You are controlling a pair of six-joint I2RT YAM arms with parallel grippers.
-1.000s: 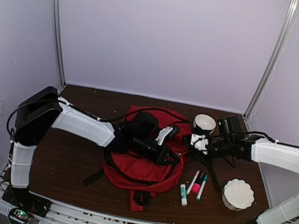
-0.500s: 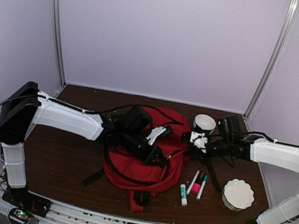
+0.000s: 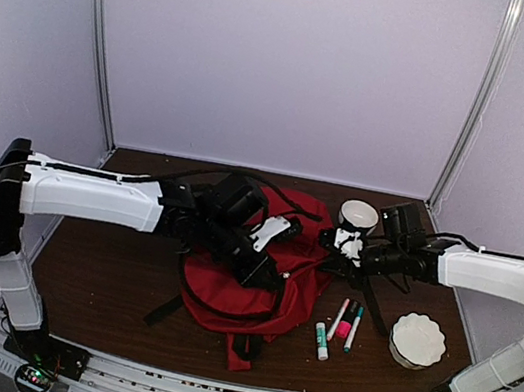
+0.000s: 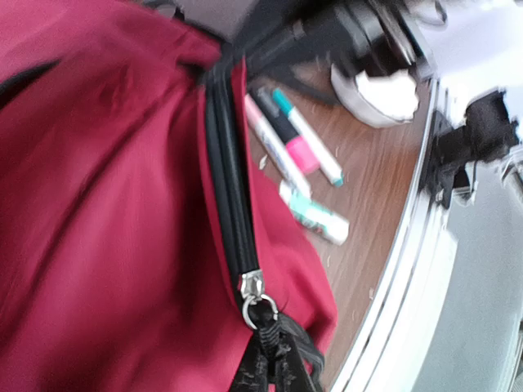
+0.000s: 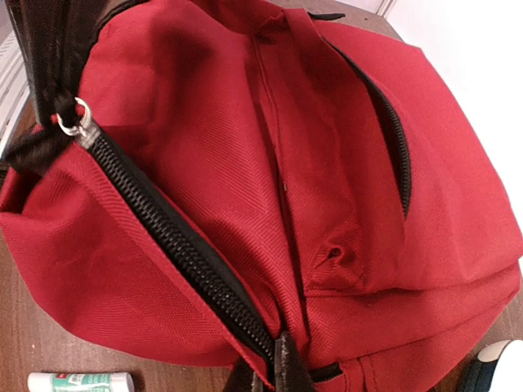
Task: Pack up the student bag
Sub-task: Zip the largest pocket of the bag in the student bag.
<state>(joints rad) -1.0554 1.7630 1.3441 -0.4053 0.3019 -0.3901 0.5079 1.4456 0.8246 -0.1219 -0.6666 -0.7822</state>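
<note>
The left fingers [image 4: 282, 371] were pinched shut on the black zip pull [image 4: 260, 309] of the red student bag [image 3: 255, 291], with the silver slider [image 4: 251, 285] just above their tips. The bag lay slumped on the tabletop [image 3: 115, 282] beneath both pairs of fingers. The right fingers [image 5: 286, 367] were clamped narrow on the bag's zip edge, and the black zip [image 5: 172, 237] ran from them to the slider. A glue stick [image 3: 321, 340] and markers [image 3: 345, 322] lay just beside the right fingers, with a white bowl [image 3: 417, 340] farther out.
</note>
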